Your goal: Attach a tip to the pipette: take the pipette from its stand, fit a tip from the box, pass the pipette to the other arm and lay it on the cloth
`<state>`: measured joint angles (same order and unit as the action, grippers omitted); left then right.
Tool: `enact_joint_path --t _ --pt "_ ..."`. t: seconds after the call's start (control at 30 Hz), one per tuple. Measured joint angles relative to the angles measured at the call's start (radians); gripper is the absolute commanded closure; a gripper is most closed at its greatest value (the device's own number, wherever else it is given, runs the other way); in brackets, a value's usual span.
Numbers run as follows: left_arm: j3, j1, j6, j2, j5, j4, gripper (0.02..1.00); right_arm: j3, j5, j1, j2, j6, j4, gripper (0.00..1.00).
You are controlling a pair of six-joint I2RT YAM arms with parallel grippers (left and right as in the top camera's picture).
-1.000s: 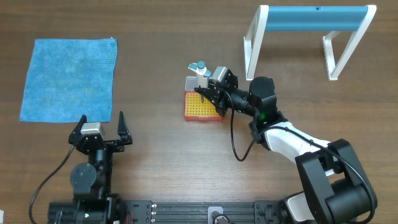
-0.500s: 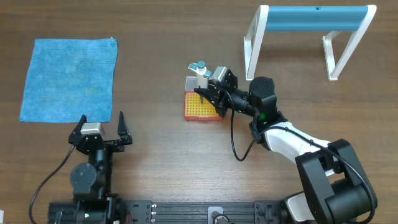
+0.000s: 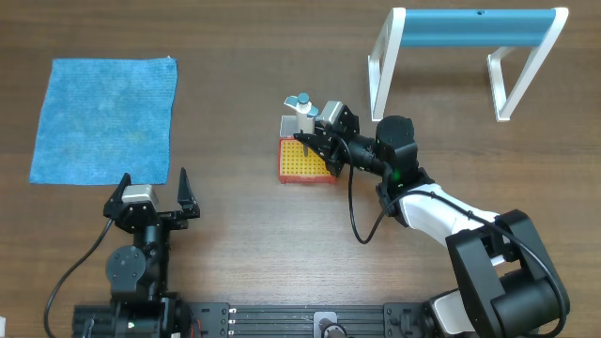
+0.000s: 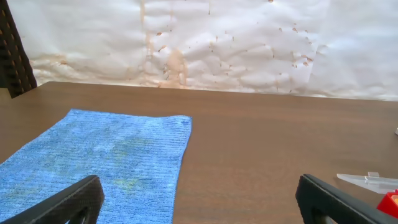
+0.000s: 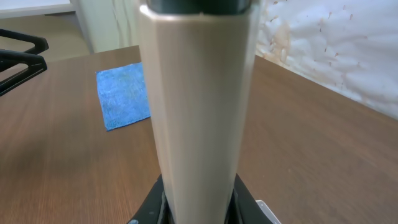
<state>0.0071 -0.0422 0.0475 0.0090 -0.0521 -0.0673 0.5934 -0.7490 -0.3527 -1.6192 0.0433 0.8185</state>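
My right gripper (image 3: 315, 137) is shut on the pipette (image 3: 303, 115), which stands over the red tip box (image 3: 302, 161) in the middle of the table. The pipette's pale grey body (image 5: 199, 106) rises straight up close in front of the right wrist camera. Its lower end is hidden among the fingers above the yellow tip rack. The blue cloth (image 3: 105, 119) lies flat at the far left, also seen as the cloth (image 4: 99, 162) from the left wrist. My left gripper (image 3: 150, 188) rests open near the front edge, just below the cloth, with nothing between its fingers (image 4: 68, 202).
The white and blue pipette stand (image 3: 470, 52) occupies the back right corner. A corner of the red box (image 4: 388, 202) and its clear lid (image 4: 367, 180) show from the left wrist. A pale wall (image 4: 205, 43) lies behind the table.
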Motion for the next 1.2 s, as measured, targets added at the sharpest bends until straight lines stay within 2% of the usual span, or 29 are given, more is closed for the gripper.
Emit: enact_joint_path --t 0.9,1.2 --pt "0.0 0.0 0.0 0.0 0.0 0.0 0.02 0.0 -0.008 -0.01 -0.033 0.03 0.048 0.925" --pt "0.0 0.0 0.0 0.0 0.0 0.0 0.023 -0.007 -0.004 -0.01 0.072 0.031 -0.031 0.925"
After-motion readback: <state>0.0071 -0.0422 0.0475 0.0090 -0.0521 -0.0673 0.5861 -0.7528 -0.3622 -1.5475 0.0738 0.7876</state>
